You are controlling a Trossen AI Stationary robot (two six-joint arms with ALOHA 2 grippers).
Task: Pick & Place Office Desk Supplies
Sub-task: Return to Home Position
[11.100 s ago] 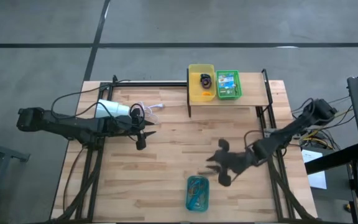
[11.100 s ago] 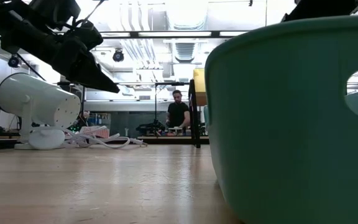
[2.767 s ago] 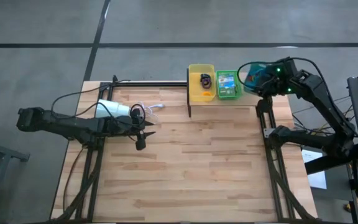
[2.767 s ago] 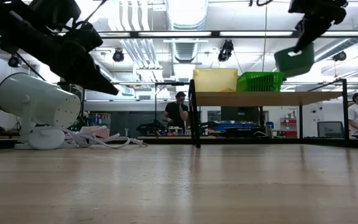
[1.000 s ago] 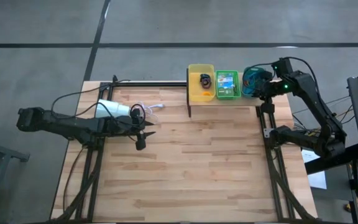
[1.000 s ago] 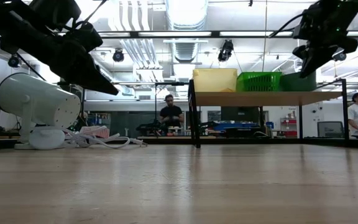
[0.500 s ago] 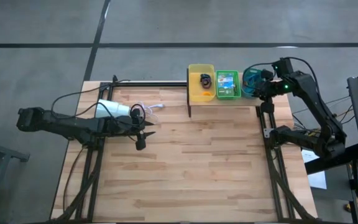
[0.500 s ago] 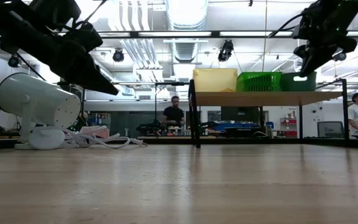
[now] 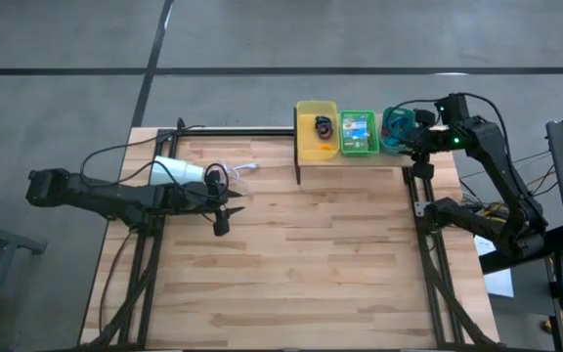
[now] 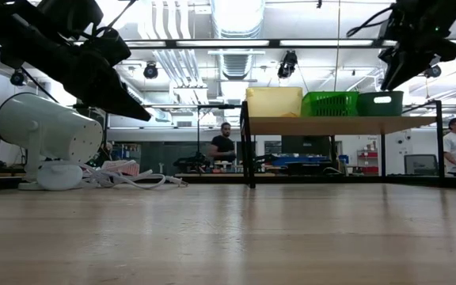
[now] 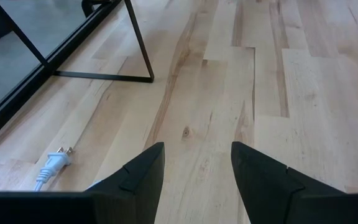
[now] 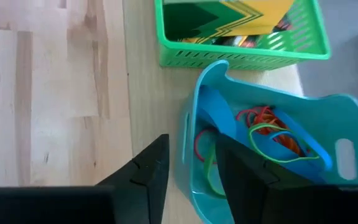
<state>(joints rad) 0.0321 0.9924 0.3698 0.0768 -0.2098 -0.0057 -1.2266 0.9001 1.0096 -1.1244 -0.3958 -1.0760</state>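
Shelf (image 9: 360, 161) holds the teal bin (image 9: 396, 127); right gripper (image 12: 191, 168) splayed above its rim, so I'd lift clear; left gripper (image 11: 197, 146) idles splayed.

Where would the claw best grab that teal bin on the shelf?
Probably from above, pinching the thin end wall of the teal bin by its handle slot: it stands upright, open-topped, and the green basket crowds one long side.

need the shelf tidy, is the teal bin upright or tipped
Upright. The teal bin stands level on the shelf beside the green bin; the open right gripper hangs above it.
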